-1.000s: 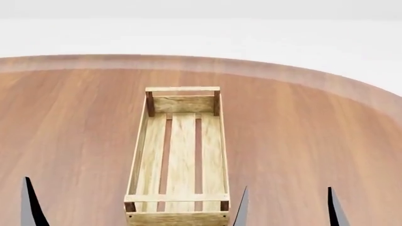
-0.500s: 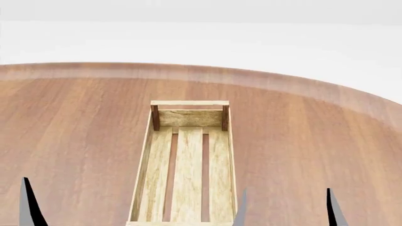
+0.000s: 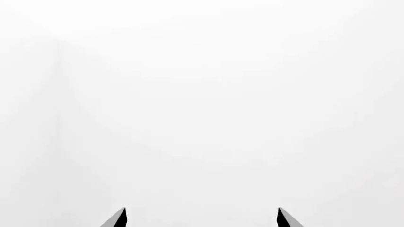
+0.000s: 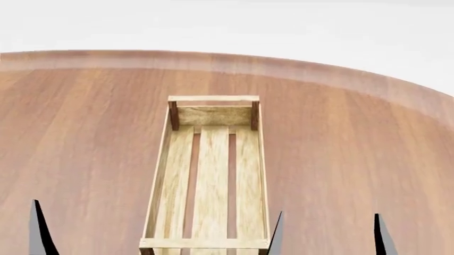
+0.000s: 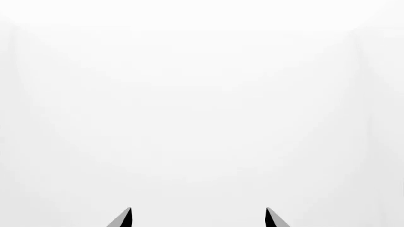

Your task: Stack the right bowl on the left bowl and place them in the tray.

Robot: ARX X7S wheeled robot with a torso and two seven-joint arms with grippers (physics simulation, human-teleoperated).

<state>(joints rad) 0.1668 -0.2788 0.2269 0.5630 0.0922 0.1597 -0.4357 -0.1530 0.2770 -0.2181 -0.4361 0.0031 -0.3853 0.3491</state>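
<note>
**View tilts down over the tray**

We now see the tray's (image 4: 211, 175) near rail, hidden half a second ago; it lies lengthwise mid-table (image 4: 354, 159). Our left gripper (image 3: 202, 218) and right gripper (image 5: 197, 217) show tips spread, holding nothing.

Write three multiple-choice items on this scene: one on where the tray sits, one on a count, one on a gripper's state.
1. In the head view, the tray sits:
A. hard left
B. about the middle of the table
C. on the floor

2. Slats in the tray's bottom:
A. one
B. three
C. six

3. The right gripper is:
A. open and empty
B. shut on a bowl
C. shut on the tray

Answers:
1. B, wood surface shows on both sides.
2. B, three planks with two gaps.
3. A, its fingers stand apart with nothing between.
</note>
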